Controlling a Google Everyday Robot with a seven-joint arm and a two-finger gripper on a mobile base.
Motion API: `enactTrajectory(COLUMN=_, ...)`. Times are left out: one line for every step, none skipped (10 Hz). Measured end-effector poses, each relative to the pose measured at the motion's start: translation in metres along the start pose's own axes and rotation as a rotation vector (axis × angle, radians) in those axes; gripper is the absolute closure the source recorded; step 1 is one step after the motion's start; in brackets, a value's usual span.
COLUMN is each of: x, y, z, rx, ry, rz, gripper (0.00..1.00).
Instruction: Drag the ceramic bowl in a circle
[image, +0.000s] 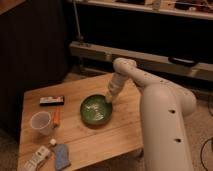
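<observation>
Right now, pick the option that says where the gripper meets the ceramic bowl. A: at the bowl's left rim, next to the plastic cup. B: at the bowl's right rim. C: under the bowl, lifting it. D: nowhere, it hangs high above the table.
B: the gripper comes down onto the right rim of the ceramic bowl, which it is moving across the table, far from the plastic cup.
</observation>
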Motion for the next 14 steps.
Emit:
enactTrajectory(x=0.024, y=-0.014, z=-0.006, rx=0.004, ry=-0.015, rz=0.040, gripper=1.00)
enactTrajectory(x=0.048, y=-0.027, z=-0.011, rx=0.011, ry=-0.026, rz=0.077, gripper=1.00)
enactTrajectory(x=0.068, y=-0.035, z=-0.016, rx=0.020, ry=-0.038, rz=0.105, gripper=1.00)
enactTrajectory(x=0.099, y=-0.043, z=-0.021, rx=0.041, ry=-0.045, rz=0.134, gripper=1.00)
enactTrajectory(x=0.122, y=-0.043, z=-0.023, rx=0.060, ry=-0.047, rz=0.146, gripper=1.00)
enactTrajectory(x=0.144, y=-0.038, z=-0.022, rx=0.078, ry=-0.042, rz=0.142, gripper=1.00)
enactTrajectory(x=0.169, y=-0.024, z=-0.016, rx=0.091, ry=-0.031, rz=0.120, gripper=1.00)
enactTrajectory(x=0.179, y=-0.015, z=-0.012, rx=0.097, ry=-0.022, rz=0.100, gripper=1.00)
enactTrajectory(x=0.183, y=-0.006, z=-0.007, rx=0.100, ry=-0.011, rz=0.075, gripper=1.00)
enactTrajectory(x=0.184, y=0.006, z=0.001, rx=0.102, ry=0.001, rz=0.038, gripper=1.00)
enactTrajectory(x=0.181, y=0.018, z=0.006, rx=0.101, ry=0.010, rz=0.006, gripper=1.00)
enactTrajectory(x=0.168, y=0.041, z=0.015, rx=0.100, ry=0.020, rz=-0.048, gripper=1.00)
enactTrajectory(x=0.153, y=0.063, z=0.023, rx=0.100, ry=0.032, rz=-0.095, gripper=1.00)
enactTrajectory(x=0.137, y=0.086, z=0.031, rx=0.101, ry=0.045, rz=-0.143, gripper=1.00)
